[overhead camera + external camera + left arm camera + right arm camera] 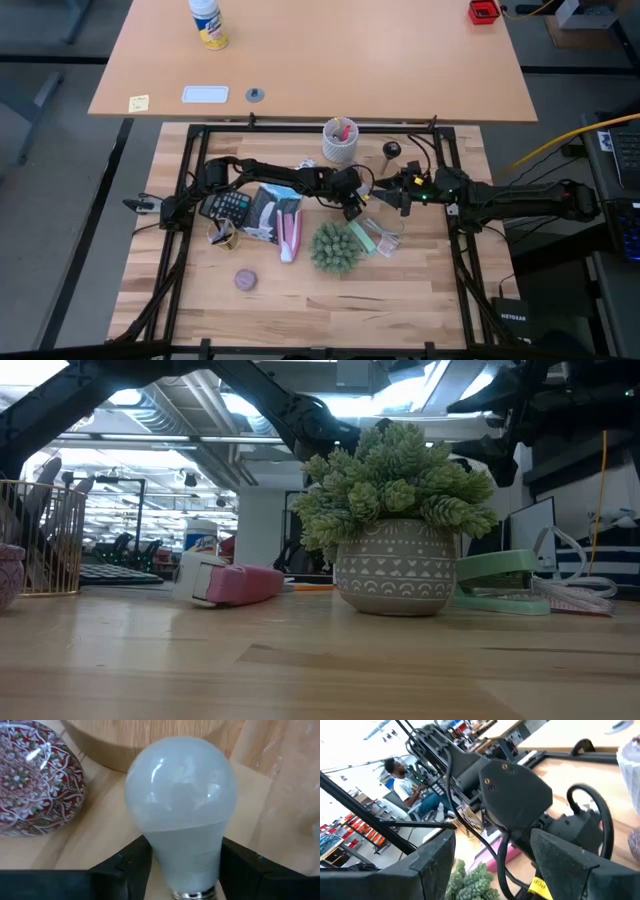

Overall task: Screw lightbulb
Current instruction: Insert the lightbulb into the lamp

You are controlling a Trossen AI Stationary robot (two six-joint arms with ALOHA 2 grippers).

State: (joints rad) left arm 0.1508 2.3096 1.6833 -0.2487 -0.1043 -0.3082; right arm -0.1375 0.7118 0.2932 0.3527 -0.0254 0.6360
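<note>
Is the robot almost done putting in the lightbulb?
Not yet. The left claw has its fingers on either side of the lightbulb, near its metal base, and the wooden disc sits just beyond it. The socket stands apart, near the white cup, so the screwing in seems still to come. The right claw waits open nearby.

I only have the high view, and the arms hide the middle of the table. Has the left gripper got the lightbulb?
Observer: Yes. In the left wrist view the lightbulb sits between the fingers of the left gripper, which seem to press its neck from both sides.
Operator: What lies ahead of it?
Observer: A wooden disc just beyond the lightbulb, with a red patterned glass object beside it.
Operator: And the right gripper?
Observer: The right gripper is open and empty, facing the left arm's wrist.
</note>
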